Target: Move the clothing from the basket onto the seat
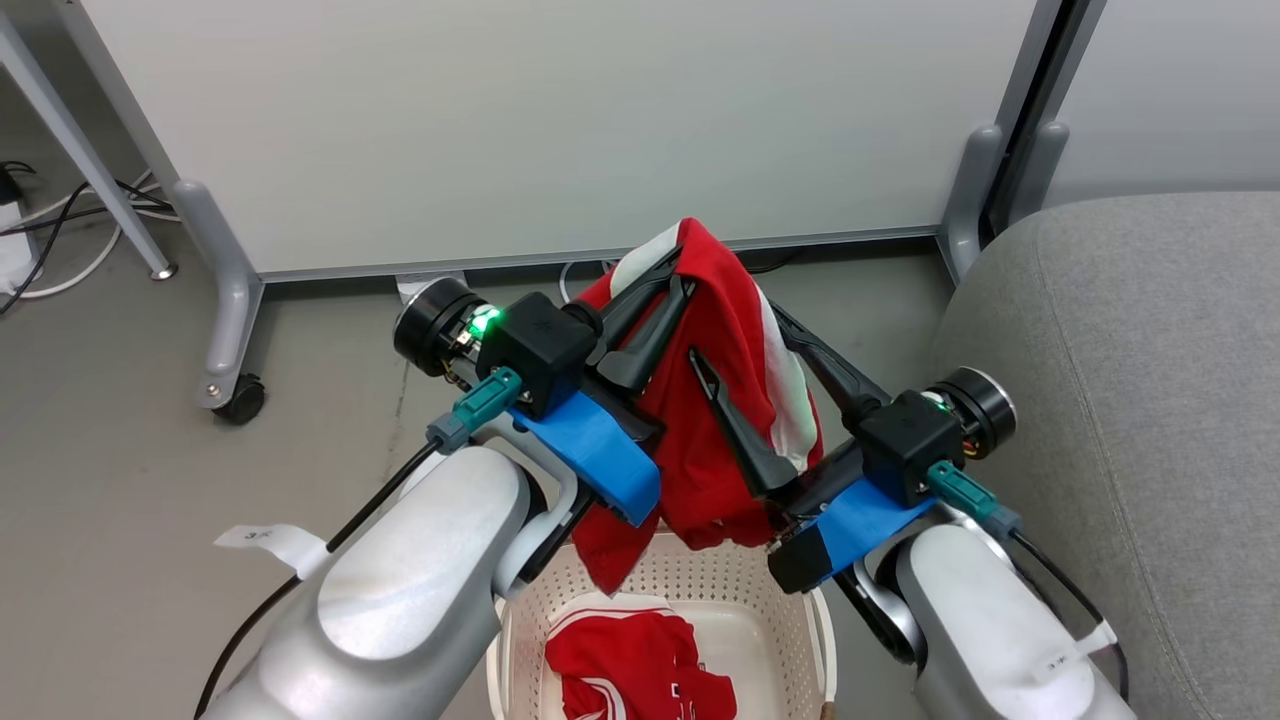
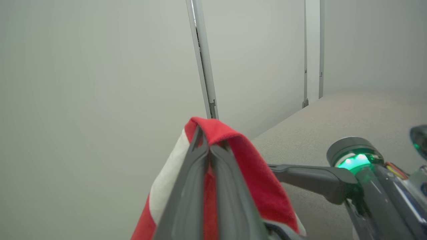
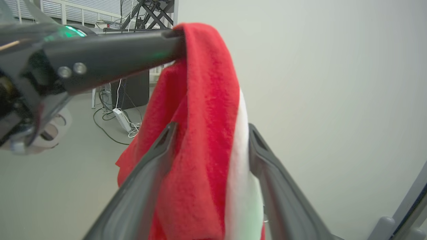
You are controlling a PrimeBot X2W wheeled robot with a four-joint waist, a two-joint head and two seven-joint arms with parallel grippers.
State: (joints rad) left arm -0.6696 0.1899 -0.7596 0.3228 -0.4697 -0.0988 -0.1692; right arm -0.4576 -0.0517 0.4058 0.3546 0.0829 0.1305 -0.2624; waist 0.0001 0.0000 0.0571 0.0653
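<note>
A red and white piece of clothing (image 1: 725,400) hangs in the air above the basket (image 1: 700,580). My left gripper (image 1: 678,270) is shut on its top fold, seen close in the left wrist view (image 2: 205,133). The right gripper (image 1: 733,330) is open, one finger on each side of the hanging cloth (image 3: 200,150), which fills the gap between them (image 3: 211,128). A second red piece of clothing (image 1: 630,670) lies in the bottom of the cream perforated basket. The light-grey seat (image 1: 1110,400) is at the right, beside my right arm.
White partition panels (image 1: 560,120) on grey feet stand close behind the lifted cloth, with a caster (image 1: 240,398) at the left. Cables (image 1: 70,225) and a table leg (image 1: 90,170) lie at the far left. Grey floor spreads to the left of the basket.
</note>
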